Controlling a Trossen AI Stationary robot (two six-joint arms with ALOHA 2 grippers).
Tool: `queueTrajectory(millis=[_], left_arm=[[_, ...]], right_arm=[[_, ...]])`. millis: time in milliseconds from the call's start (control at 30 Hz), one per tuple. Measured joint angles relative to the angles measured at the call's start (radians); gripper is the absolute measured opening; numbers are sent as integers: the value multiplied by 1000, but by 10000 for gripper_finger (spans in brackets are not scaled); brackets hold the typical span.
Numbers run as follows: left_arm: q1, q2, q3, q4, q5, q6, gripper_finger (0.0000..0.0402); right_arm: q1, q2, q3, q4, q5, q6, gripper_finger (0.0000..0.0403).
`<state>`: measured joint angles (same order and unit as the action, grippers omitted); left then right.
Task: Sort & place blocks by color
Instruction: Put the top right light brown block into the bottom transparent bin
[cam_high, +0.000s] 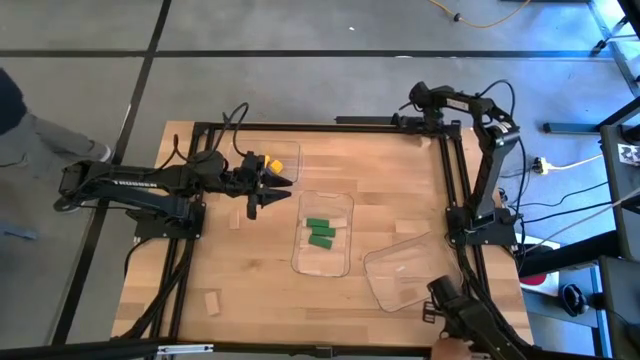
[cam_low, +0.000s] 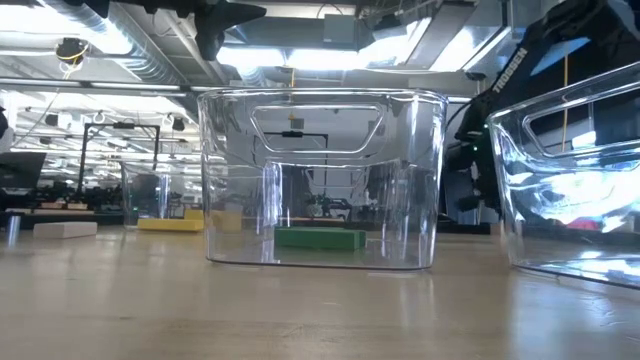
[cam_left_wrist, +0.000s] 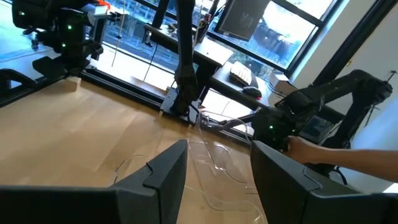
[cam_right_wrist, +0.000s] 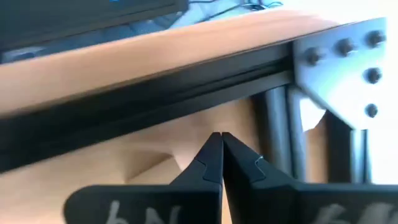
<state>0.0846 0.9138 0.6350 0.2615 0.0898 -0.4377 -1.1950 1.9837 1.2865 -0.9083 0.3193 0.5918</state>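
Green blocks (cam_high: 320, 232) (cam_low: 320, 238) lie flat on the floor of the middle clear tray (cam_high: 345, 215). Yellow blocks (cam_high: 273, 162) lie in a far-left clear tray (cam_high: 292, 152). Loose tan blocks (cam_high: 212, 303) (cam_high: 236, 218) rest on the table, and another tan block (cam_left_wrist: 74, 83) lies by the far right corner. My left gripper (cam_high: 285, 182) (cam_left_wrist: 217, 149) hovers level and open above the table, beside the yellow blocks, with nothing between its fingers. My right gripper (cam_high: 418, 108) (cam_right_wrist: 221, 146) is shut and empty, pointing steeply down at the table's far right corner.
A third clear tray (cam_high: 405, 270) sits askew at the near right. The black frame rail and its metal corner bracket (cam_right_wrist: 339, 68) lie just beyond my right fingers. A person's hand (cam_left_wrist: 311, 149) holds another dark arm (cam_high: 455, 310) off the near right edge.
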Motion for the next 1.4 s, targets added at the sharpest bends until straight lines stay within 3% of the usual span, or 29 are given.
queueTrajectory(millis=[500, 700, 1000, 1400], left_arm=[[0, 0, 0, 0, -21, 0, 169], [0, 0, 0, 0, -21, -1, 169], [0, 0, 0, 0, -21, -6, 169], [0, 0, 0, 0, -31, -6, 169]], right_arm=[[177, -5, 0, 16, -180, -100, 0], [274, -6, 0, -44, -206, -99, 0], [365, -6, 0, -238, -130, -134, 0], [515, -6, 0, -290, -136, -152, 0]])
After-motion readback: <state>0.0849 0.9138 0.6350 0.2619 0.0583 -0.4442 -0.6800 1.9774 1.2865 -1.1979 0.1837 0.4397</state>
